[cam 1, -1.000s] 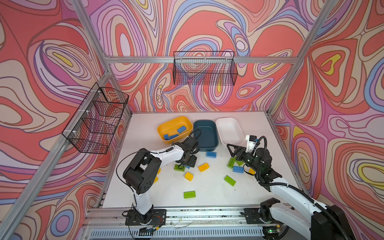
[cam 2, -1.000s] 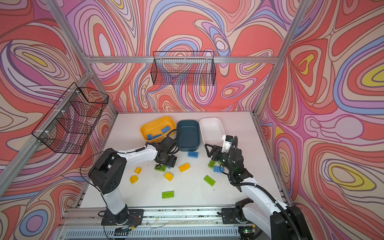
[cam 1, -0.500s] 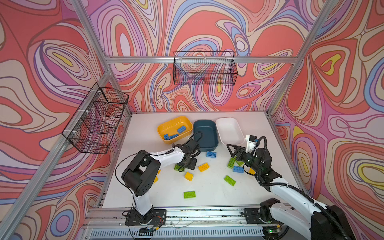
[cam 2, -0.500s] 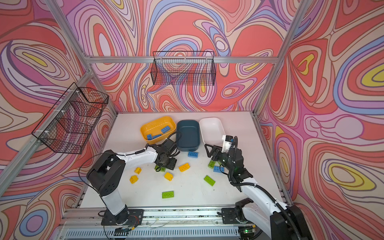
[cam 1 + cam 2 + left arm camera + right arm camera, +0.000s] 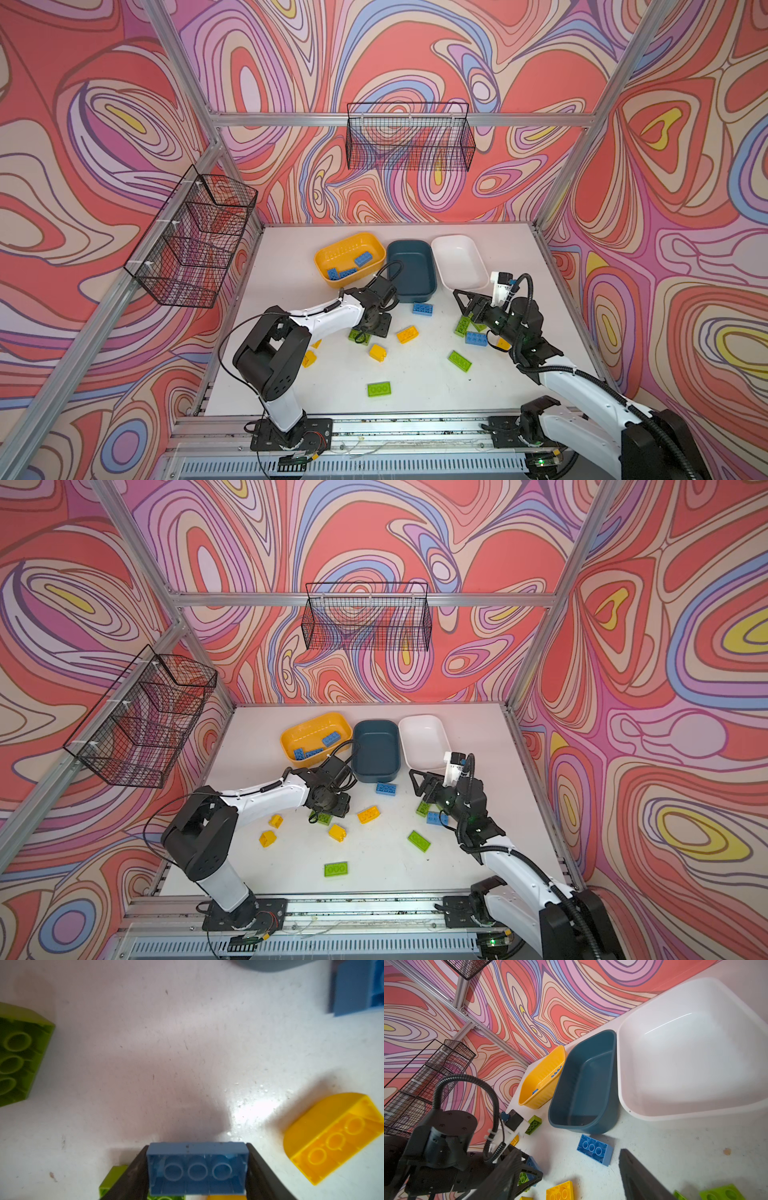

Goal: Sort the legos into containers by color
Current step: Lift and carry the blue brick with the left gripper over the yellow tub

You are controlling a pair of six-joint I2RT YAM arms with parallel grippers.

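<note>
Yellow tub (image 5: 347,248): left end of the row of three at the back of the table; three blue bricks (image 5: 363,259) lie on its floor, one toward the far side and two at the near end
Teal tub (image 5: 409,270): middle of the row, close beside the yellow tub; its floor shows plain teal in the right wrist view
White tub (image 5: 459,259): right end of the row; its floor shows plain white in both top views
Left gripper (image 5: 197,1146): clamped on the held blue brick (image 5: 197,1169), one finger against each short end, low in front of the yellow and teal tubs; cannot tell if the brick is clear of the table
Right gripper (image 5: 570,1151): fingers spread with nothing between them, near the white tub's near end
Table (image 5: 419,386): loose blue brick (image 5: 422,308) just in front of the teal tub; yellow bricks (image 5: 407,334) and green bricks (image 5: 379,389) scattered nearer the arms
</note>
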